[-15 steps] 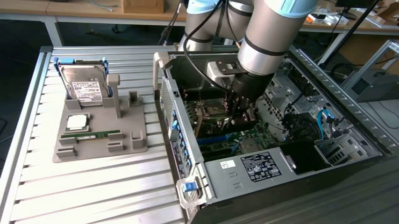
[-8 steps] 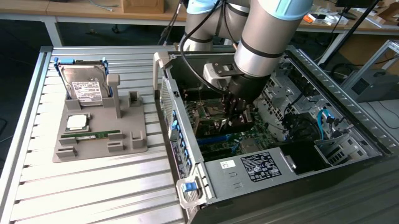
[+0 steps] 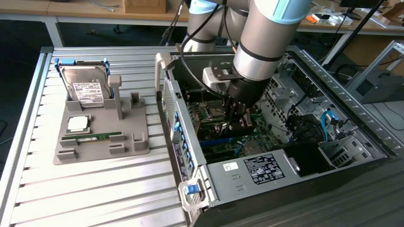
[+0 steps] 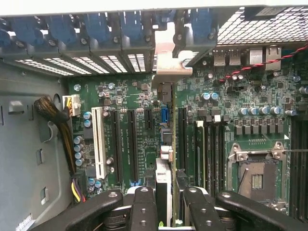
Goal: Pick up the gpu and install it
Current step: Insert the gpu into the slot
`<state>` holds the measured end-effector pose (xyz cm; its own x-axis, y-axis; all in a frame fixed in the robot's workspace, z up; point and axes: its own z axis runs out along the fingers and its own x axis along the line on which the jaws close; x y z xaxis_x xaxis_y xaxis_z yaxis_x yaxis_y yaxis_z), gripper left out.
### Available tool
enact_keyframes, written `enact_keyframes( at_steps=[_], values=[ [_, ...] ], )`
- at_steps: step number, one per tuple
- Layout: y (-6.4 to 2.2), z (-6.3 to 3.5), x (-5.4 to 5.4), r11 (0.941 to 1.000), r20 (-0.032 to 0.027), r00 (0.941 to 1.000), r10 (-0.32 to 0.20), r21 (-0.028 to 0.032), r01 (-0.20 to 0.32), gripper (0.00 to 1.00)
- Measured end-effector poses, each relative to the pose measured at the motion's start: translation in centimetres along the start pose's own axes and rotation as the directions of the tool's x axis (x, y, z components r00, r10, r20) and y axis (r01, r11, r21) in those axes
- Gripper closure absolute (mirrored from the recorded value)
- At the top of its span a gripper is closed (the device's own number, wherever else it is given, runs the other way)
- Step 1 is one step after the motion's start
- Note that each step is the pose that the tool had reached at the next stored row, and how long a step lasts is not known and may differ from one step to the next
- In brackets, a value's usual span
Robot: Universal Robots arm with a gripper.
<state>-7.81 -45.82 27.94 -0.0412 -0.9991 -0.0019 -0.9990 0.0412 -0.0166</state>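
A: Where's the gpu point(image 4: 164, 185)?

B: Edge-on between the tool point(image 4: 167, 202) fingers, over the motherboard point(image 4: 139, 120) slots inside the PC case point(image 3: 353, 118). Tool part-closed, clamped on the card's top edge.

A: Handling?

B: Light, stiff, thin — fragile parts, so grip the board edges, not the components. Long axis runs along the slots, bracket point(image 4: 166, 60) end toward the case's rear openings.
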Motion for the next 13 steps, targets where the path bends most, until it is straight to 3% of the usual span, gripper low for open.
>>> enact_keyframes(
  at_steps=[6,11,12,13],
  values=[
    [0.02,0.04,-0.45,1.0000,-0.0227,0.9997,0.001,0.0009,-0.001,0.73],
    [0.06,0.08,-0.79,1.0000,-0.0295,0.9996,0.004,0.0012,-0.004,0.73],
    [0.07,0.10,-0.85,1.0000,-0.0422,0.9991,0.004,0.0019,-0.004,0.73],
    [0.07,0.11,-0.89,1.0000,-0.0471,0.9989,0.004,0.0021,-0.004,0.73]
  ],
)
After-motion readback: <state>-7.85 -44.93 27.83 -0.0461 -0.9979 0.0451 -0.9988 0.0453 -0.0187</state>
